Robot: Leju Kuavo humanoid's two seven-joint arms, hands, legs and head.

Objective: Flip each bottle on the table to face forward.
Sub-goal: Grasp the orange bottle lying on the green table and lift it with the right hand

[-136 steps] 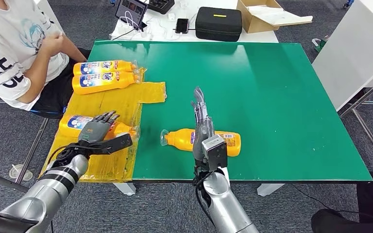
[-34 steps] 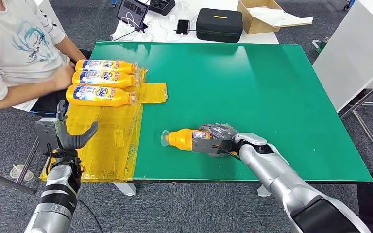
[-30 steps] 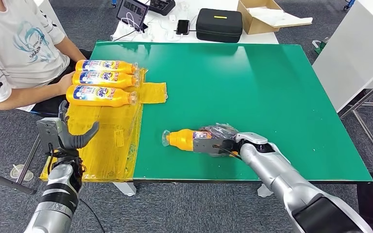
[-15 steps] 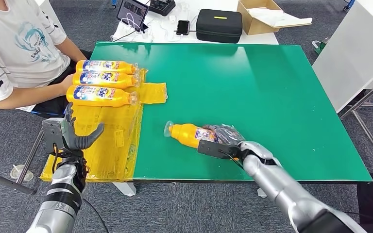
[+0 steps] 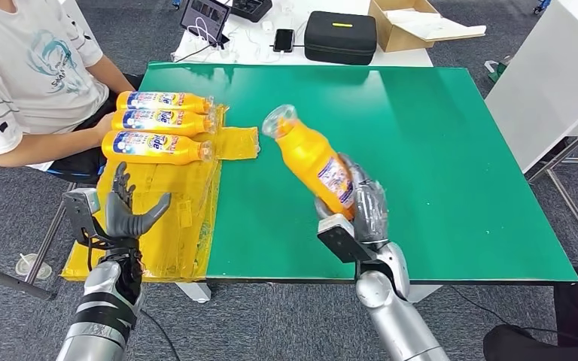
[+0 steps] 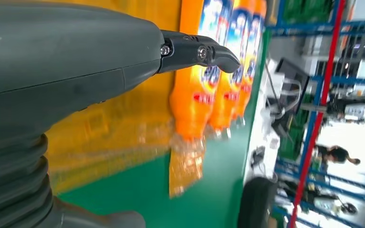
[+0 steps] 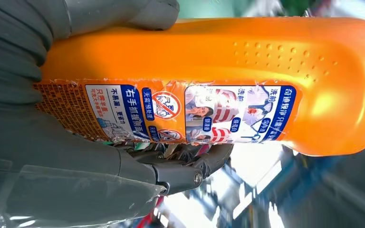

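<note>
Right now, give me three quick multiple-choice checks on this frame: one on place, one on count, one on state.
1. Where do the orange plastic bottles with blue labels lie?
A. on the yellow plastic sheet at the table's left side
B. on the bare green tabletop
C. in the cardboard box

2. How many bottles lie in that row?
A. two
B. three
C. five

3. What is the state of the orange bottle in the right robot hand?
A. flat on the table
B. lifted and tilted, cap end away from the robot
C. standing upright on the table

Answers: 1 A, the head view shows them side by side on the sheet, near the seated person. 2 B, three labelled bodies are stacked in one row. 3 B, the hand grips its lower body above the green table; the left robot hand is spread and holds nothing.
</note>
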